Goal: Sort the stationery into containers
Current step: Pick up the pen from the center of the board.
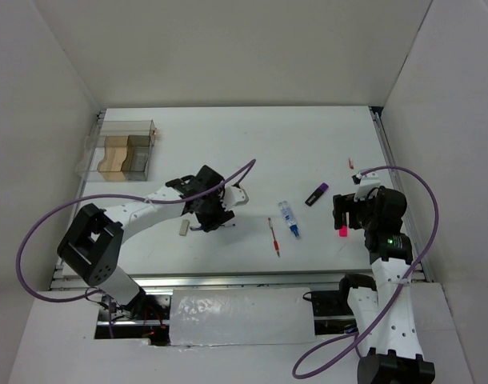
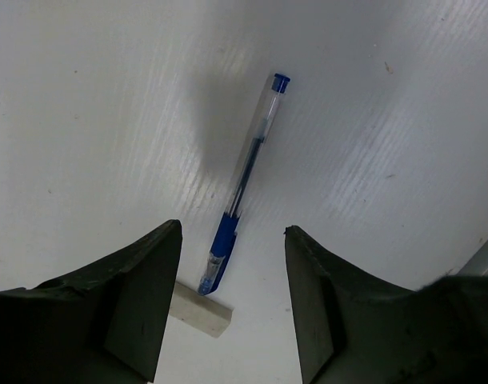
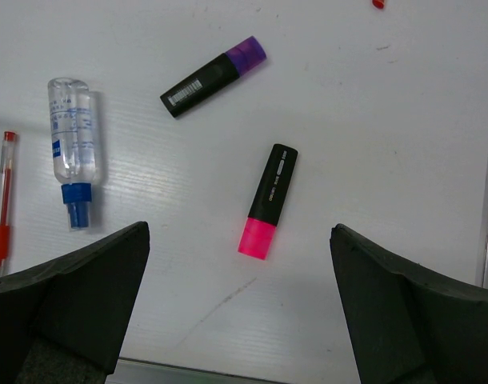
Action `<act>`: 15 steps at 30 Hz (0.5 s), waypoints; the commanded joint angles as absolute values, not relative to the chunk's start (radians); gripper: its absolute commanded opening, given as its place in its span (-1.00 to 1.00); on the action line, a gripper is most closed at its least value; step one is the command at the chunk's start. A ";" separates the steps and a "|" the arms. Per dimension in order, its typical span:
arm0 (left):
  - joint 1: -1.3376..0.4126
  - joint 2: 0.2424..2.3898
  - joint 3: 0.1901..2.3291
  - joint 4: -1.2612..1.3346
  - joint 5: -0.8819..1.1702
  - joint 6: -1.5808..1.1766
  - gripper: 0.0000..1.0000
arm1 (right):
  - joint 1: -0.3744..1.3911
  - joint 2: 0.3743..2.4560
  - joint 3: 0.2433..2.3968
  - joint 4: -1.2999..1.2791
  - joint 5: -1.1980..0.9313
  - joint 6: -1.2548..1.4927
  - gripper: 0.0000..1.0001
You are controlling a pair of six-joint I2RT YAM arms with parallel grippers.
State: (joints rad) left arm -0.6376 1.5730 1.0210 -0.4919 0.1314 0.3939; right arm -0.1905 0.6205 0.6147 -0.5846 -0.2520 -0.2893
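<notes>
The thin blue pen (image 2: 244, 180) lies on the table between my left gripper's open jaws (image 2: 232, 232), its tip touching a tan eraser block (image 2: 200, 310). In the top view the left gripper (image 1: 214, 216) hovers over the pen, with the eraser (image 1: 184, 228) beside it. My right gripper (image 3: 240, 228) is open and empty above the pink-black marker (image 3: 268, 200). The purple marker (image 3: 214, 77), clear blue-capped tube (image 3: 72, 148) and red pen (image 3: 2, 200) lie to its left. The clear compartment box (image 1: 124, 148) stands at the far left with tan and brown blocks inside.
A small red scrap (image 1: 350, 163) lies near the right rail. White walls enclose the table on three sides. The table's near edge (image 3: 228, 374) lies just below the right gripper. The red pen (image 1: 274, 237) and the tube (image 1: 289, 218) lie mid-table between the arms.
</notes>
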 commanded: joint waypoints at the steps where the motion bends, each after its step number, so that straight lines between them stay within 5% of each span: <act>1: -0.647 1.595 1.029 -0.457 0.112 0.405 0.32 | -0.201 0.624 0.614 -0.565 -0.259 -0.299 1.00; 15: -0.692 1.693 1.023 -0.437 0.037 0.377 0.10 | -0.201 0.623 0.611 -0.561 -0.258 -0.298 1.00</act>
